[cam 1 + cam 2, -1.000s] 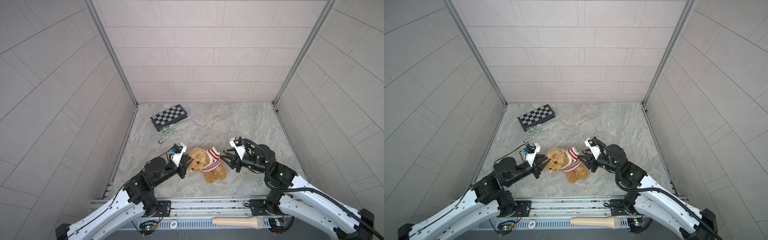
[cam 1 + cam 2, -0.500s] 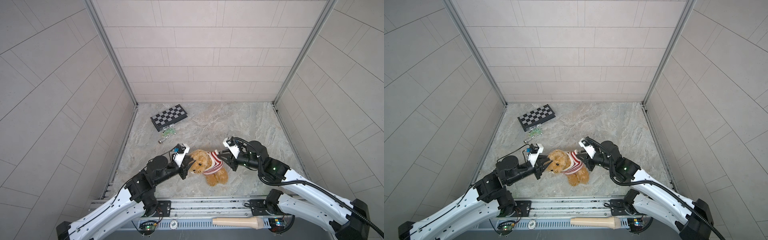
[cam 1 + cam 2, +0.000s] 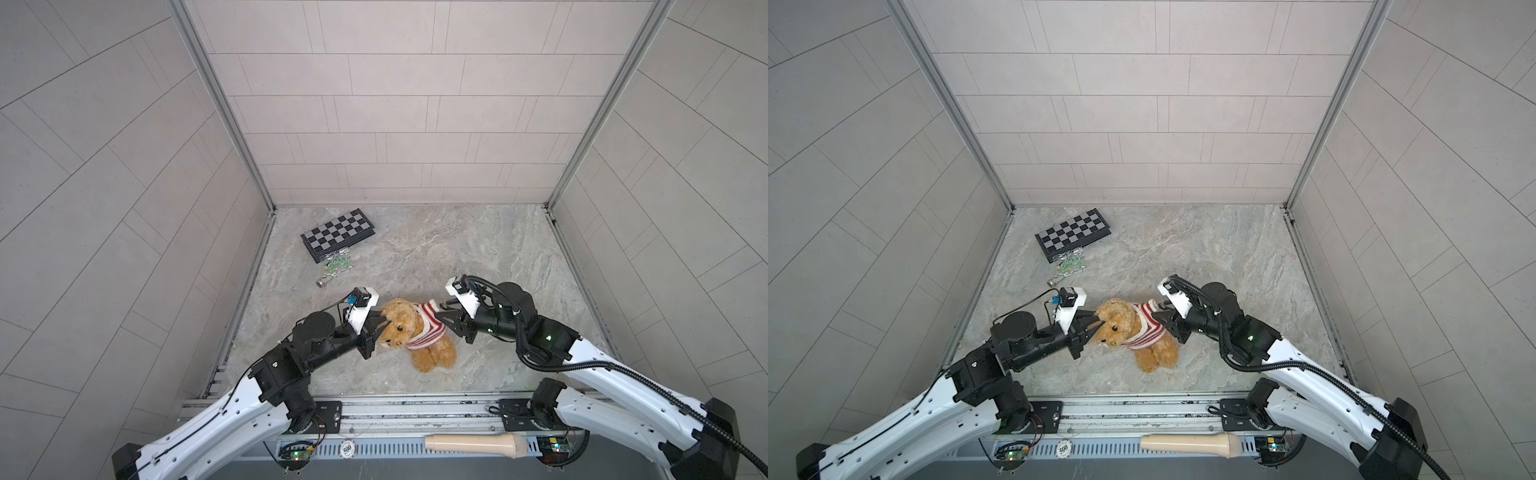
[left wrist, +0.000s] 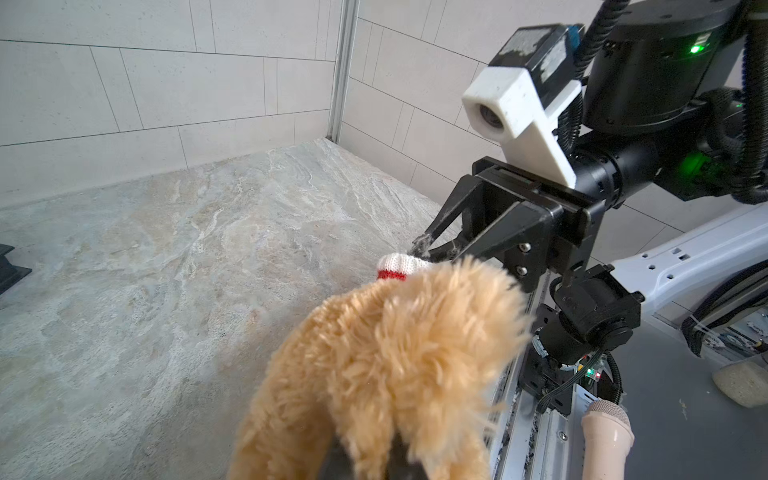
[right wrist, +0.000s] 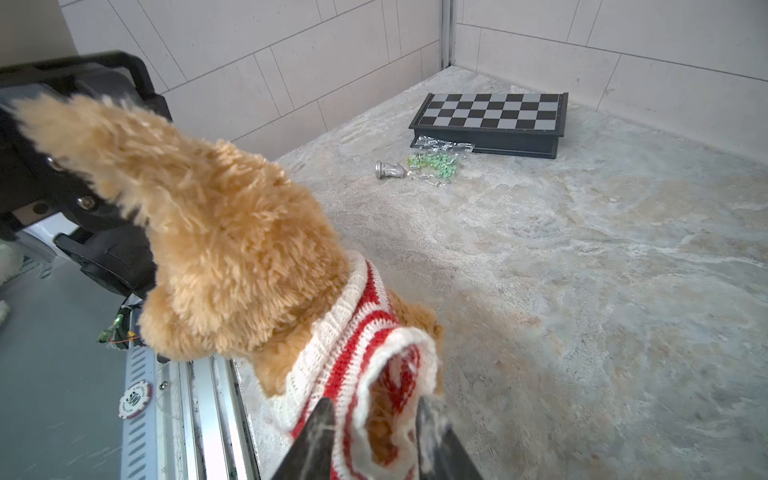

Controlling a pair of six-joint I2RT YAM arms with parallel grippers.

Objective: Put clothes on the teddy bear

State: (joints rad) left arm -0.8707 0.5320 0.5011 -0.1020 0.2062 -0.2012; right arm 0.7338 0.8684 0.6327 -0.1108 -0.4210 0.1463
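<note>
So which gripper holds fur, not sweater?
The left gripper, shut on the teddy bear at an ear; the right gripper is at the sweater, around its sleeve.

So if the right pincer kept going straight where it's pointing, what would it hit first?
The red-and-white striped sweater: the right pincer has its tips either side of the sleeve, with the teddy bear right behind. Whether it is pinching the knit, I cannot tell.
</note>
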